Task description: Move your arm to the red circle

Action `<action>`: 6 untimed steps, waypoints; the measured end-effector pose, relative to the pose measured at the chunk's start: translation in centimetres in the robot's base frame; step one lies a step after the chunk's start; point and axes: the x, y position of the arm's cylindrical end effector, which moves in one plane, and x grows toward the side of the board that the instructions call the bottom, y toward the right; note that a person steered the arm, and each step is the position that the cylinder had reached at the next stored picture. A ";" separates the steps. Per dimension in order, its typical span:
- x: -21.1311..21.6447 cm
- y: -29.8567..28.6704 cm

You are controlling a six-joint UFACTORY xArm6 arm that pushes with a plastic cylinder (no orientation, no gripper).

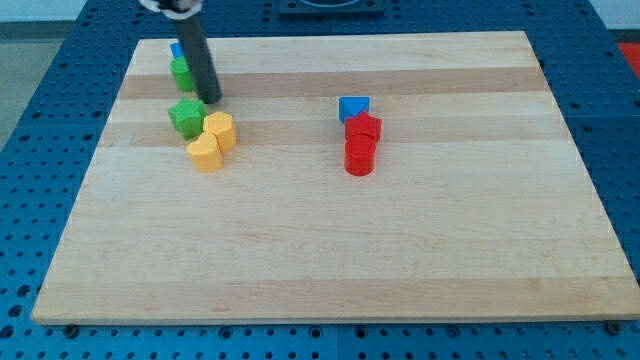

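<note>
The red circle (359,157) sits right of the board's middle, touching a red star (364,127) just above it. A blue triangle (353,106) sits above the star. My tip (211,100) is at the view's upper left, far left of the red circle. It stands just above a green star (185,116) and just right of a green circle (181,73).
A blue block (175,49) shows partly behind the rod, above the green circle. A yellow hexagon (220,130) and a yellow heart (204,154) lie below the green star. The wooden board (330,250) lies on a blue pegboard.
</note>
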 end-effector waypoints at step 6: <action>16.8 18.1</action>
